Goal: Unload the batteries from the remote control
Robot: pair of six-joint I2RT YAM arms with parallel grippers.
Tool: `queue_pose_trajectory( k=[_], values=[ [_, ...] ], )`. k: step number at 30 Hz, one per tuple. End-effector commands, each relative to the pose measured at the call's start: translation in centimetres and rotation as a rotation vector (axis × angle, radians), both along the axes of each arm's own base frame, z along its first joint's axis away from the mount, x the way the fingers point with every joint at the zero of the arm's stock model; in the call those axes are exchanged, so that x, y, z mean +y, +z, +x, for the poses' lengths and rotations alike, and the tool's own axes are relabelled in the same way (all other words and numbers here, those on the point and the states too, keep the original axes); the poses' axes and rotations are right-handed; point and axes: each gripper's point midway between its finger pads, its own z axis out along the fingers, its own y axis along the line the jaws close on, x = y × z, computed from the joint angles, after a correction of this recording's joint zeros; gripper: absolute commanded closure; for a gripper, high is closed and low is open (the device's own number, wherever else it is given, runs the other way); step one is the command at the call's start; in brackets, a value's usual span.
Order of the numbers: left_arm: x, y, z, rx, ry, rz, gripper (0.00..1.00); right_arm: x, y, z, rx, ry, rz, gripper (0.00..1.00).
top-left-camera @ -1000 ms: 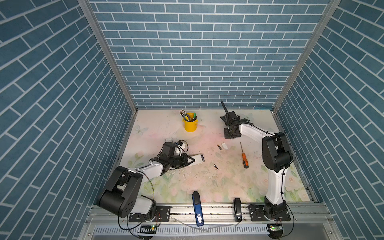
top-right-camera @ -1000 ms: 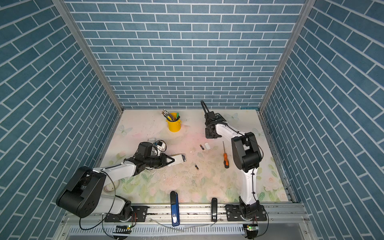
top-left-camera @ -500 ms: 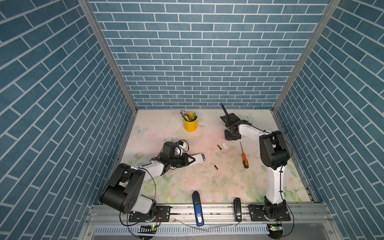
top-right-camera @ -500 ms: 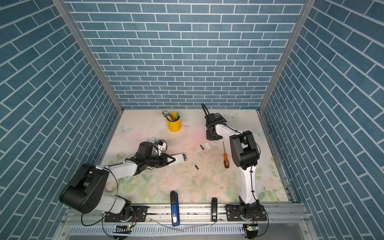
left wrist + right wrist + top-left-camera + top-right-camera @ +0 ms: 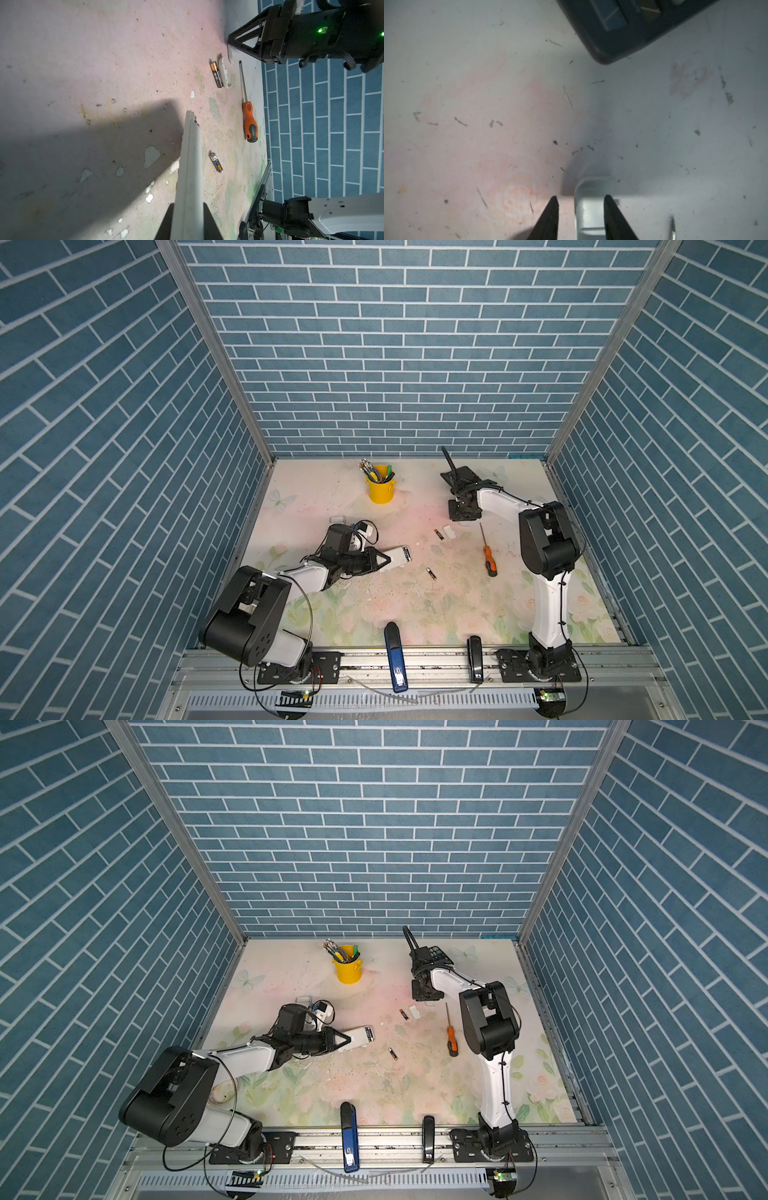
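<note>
A white remote control (image 5: 397, 558) (image 5: 361, 1037) lies low over the mat, and my left gripper (image 5: 384, 562) (image 5: 187, 204) is shut on its near end. Two batteries lie loose on the mat. One battery (image 5: 438, 534) (image 5: 216, 74) rests beside a white cover (image 5: 449, 531). The other battery (image 5: 430, 573) (image 5: 216, 162) lies just right of the remote's tip. My right gripper (image 5: 462, 517) (image 5: 580, 199) stands open at the mat farther back, its fingertips straddling a second white cover (image 5: 591, 207) that lies flat, gripped by neither finger.
An orange-handled screwdriver (image 5: 487, 551) lies right of the batteries. A yellow cup of pens (image 5: 380, 489) and a black calculator (image 5: 459, 476) stand at the back. A blue stapler (image 5: 395, 655) and a black stapler (image 5: 475, 659) sit at the front rail. A clear box (image 5: 337, 519) sits behind my left wrist.
My right gripper has opened and let the white cover down onto the mat. The left gripper and the remote have stayed in place.
</note>
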Motion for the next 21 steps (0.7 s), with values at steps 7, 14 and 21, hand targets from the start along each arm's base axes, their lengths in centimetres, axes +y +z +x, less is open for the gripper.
queue_pose_trajectory(
  k=[7,14,21],
  values=[
    [2.2,-4.4,-1.6,0.116,0.06,0.134,0.67,0.0,3.4,-0.8,-0.048,0.003,0.044,0.61],
    [2.9,-5.3,-1.8,0.131,0.087,0.175,0.61,0.0,4.0,-1.0,-0.056,0.006,0.053,0.61],
    [3.6,-6.2,-2.0,0.142,0.112,0.213,0.54,0.1,4.3,-1.3,-0.056,0.008,0.069,0.61]
  ],
)
